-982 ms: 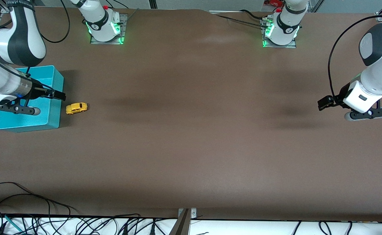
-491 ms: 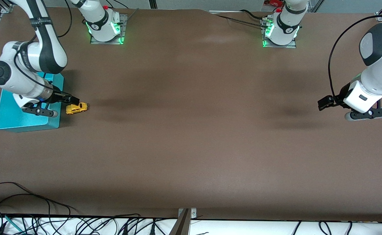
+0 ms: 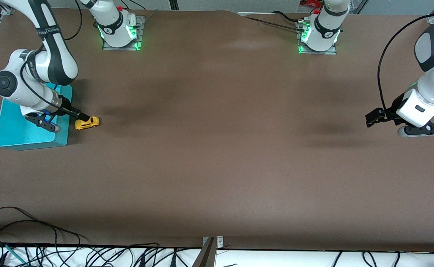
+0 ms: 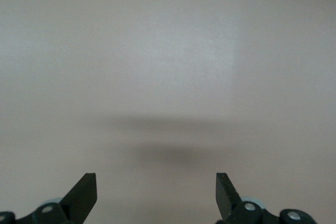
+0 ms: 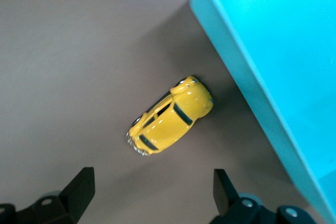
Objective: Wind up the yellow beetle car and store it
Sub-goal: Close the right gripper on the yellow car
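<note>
Front view: the yellow beetle car (image 3: 87, 123) sits on the brown surface (image 3: 217, 148) just beside the turquoise bin (image 3: 23, 133), at the right arm's end. The right gripper (image 3: 80, 116) hangs over the gap between bin and car, at the car's edge. The left gripper (image 3: 372, 118) waits over bare surface at the left arm's end.

Left wrist view: both fingers (image 4: 84, 195) stand spread apart over bare surface, nothing between them.

Right wrist view: the fingers (image 5: 81, 187) are spread wide and empty; the car lies on its wheels, close to the bin wall (image 5: 247, 77).
</note>
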You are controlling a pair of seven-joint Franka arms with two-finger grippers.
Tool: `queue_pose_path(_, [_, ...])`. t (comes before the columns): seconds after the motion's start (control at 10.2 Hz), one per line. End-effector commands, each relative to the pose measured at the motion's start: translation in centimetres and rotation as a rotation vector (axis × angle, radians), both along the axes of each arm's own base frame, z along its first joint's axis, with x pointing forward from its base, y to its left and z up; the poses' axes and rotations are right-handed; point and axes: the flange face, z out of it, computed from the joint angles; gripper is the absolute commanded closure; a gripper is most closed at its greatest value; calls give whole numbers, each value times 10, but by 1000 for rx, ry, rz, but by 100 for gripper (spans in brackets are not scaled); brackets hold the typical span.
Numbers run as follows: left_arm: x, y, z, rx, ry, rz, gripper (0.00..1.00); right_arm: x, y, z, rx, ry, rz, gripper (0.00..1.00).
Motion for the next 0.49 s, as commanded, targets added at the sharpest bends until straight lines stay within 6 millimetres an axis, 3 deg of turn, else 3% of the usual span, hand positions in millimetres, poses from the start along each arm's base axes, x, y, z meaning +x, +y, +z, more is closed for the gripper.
queue_pose_path(0.0, [1, -4, 15, -12, -6, -47, 0, -8, 1, -25, -44, 0, -280, 0])
queue_pose_path(0.39, [2, 6, 22, -10, -14, -130, 0, -8, -7, -42, -85, -12, -634, 0])
